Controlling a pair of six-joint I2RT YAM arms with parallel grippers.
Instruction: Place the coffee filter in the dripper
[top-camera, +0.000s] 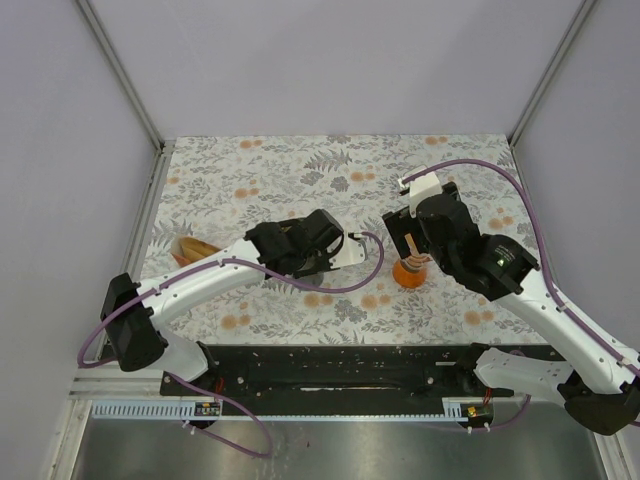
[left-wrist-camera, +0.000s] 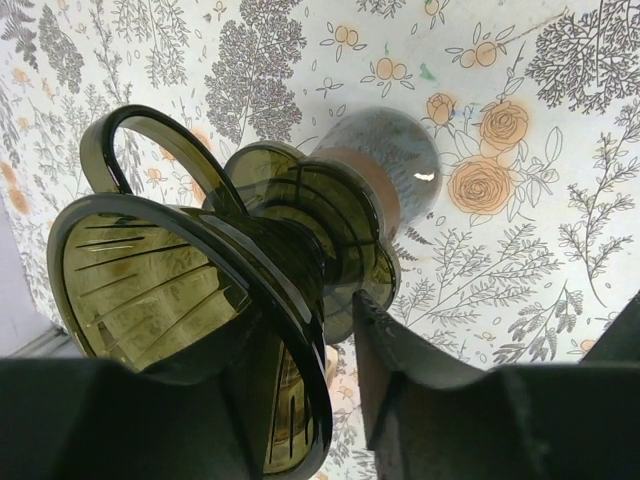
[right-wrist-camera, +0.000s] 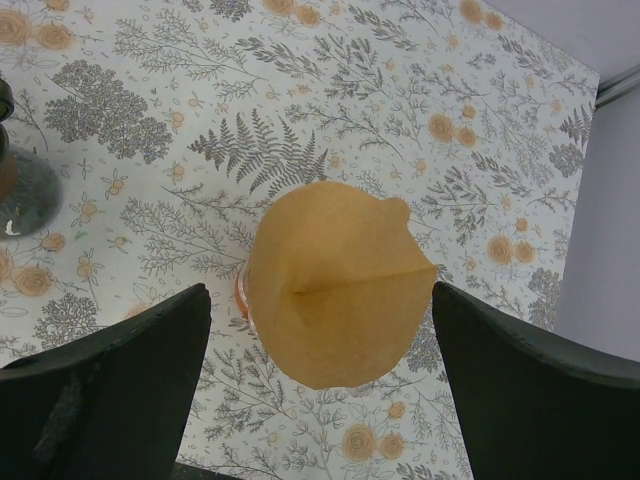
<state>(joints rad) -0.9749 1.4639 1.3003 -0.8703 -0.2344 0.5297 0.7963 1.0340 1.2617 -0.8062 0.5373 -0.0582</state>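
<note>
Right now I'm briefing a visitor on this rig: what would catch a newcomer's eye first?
The tan coffee filter, perched on something orange right of centre, sits between the open fingers of the right gripper, clear of both. Just to its left, the left gripper holds the dark translucent dripper upright atop a clear glass on the floral table.

No readable text, label, brand or number shows in any view.
</note>
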